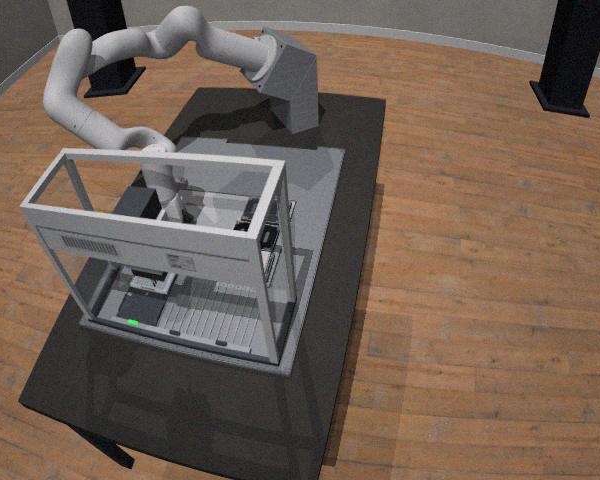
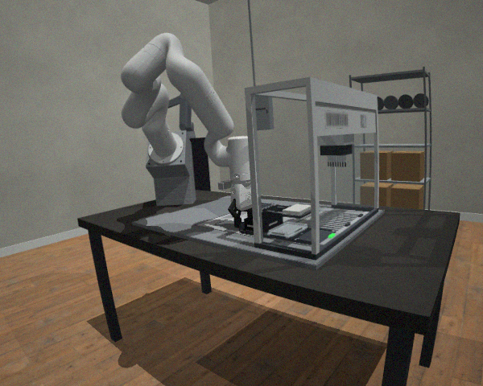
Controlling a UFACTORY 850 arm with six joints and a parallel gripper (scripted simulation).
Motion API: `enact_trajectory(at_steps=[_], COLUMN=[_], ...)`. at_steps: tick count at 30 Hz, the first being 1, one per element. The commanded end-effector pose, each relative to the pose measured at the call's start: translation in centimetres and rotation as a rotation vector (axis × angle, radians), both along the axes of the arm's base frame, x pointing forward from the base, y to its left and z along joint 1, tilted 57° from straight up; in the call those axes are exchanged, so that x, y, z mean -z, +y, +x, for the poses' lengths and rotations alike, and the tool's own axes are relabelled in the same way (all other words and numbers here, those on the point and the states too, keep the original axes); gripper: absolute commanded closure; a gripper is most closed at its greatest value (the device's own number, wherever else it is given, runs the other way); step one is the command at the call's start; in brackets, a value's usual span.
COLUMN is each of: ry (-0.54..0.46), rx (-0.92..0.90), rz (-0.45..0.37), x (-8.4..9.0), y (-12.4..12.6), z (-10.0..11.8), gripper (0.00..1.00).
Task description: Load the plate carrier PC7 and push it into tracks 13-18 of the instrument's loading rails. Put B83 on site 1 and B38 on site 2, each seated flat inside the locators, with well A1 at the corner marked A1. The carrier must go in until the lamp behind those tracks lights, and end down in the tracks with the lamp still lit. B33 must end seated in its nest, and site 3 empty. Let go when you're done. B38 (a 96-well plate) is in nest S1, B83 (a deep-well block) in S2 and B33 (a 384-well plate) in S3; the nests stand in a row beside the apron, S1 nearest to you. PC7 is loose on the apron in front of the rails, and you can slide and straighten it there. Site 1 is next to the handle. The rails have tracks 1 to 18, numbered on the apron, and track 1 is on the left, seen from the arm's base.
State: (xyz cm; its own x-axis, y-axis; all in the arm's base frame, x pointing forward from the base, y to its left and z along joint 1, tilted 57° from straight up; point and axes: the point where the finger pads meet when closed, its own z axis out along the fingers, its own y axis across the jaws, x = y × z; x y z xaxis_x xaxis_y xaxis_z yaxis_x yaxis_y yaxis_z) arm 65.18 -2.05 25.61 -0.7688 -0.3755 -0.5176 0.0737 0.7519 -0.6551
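Note:
The plate carrier PC7 (image 1: 144, 302) lies in the leftmost tracks of the rails in the top view, under the instrument frame. On it stand a black deep-well block (image 2: 270, 218) nearest the handle, then a white 96-well plate (image 2: 289, 229). The far site (image 1: 141, 308) is bare. A green lamp (image 1: 132, 321) is lit behind those tracks; it also shows in the exterior view (image 2: 332, 236). My gripper (image 2: 241, 222) is open, low at the carrier's handle end. In the top view the frame's top rail hides the fingers. A white plate (image 2: 296, 209) sits beside the apron.
The instrument frame (image 1: 155, 206) stands over the rails, with its posts close to my wrist (image 2: 241, 182). A pipetting head (image 2: 336, 155) hangs inside. The nests (image 1: 269, 237) stand in a row at the apron's side. The other tracks (image 1: 222, 315) hold nothing.

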Motion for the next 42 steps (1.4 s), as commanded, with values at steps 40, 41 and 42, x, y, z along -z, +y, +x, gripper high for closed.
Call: enact_trajectory(at_steps=[40,41,42], ry=[-0.001,-0.001,-0.001], rx=[0.000,0.000,0.000], rz=[0.000,0.000,0.000], x=[0.35,0.35,0.26], y=[-0.25,-0.25,-0.16], z=[-0.58,-0.58,-0.68], gripper=[0.18,0.18,0.18])
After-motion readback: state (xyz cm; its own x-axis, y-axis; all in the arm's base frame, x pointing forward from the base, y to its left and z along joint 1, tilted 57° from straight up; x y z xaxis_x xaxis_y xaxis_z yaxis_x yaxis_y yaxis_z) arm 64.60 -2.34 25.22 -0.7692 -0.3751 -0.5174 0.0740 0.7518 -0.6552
